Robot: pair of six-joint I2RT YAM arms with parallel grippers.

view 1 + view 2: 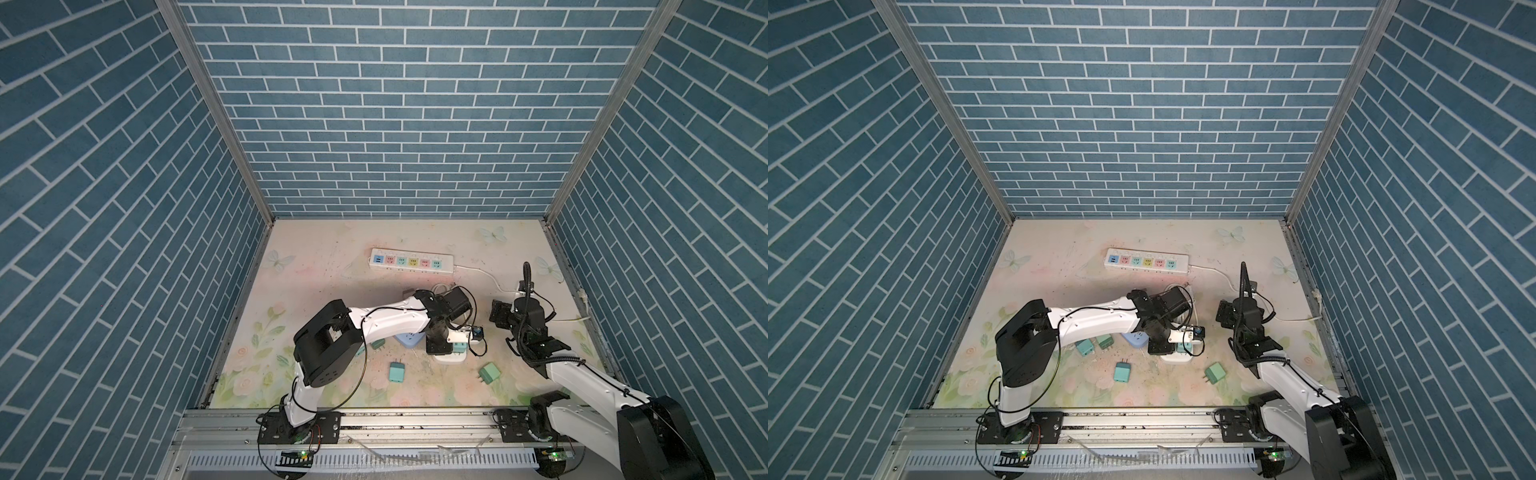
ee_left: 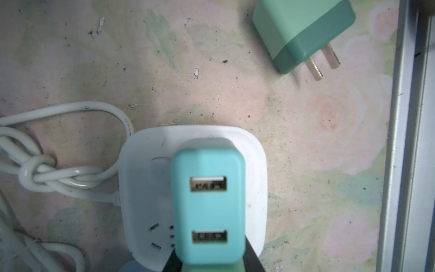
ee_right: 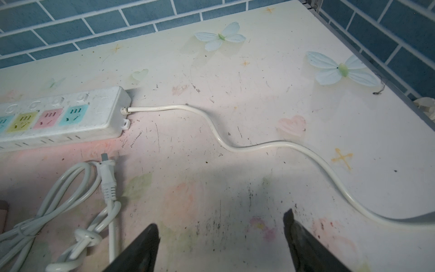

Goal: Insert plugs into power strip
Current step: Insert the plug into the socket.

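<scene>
Left tool [image 2: 211,259] clamped on the teal two-port cube plug [image 2: 207,200], over the white rounded square socket block [image 2: 138,188] toward the worktop's [image 2: 211,94] front edge; I'd press straight down, keeping it upright, while my right tool [image 3: 221,235] hangs apart, idle

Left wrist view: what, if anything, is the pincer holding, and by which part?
The left pincer is shut on a teal plug, clamping two opposite sides of its body, over the white socket block.
</scene>
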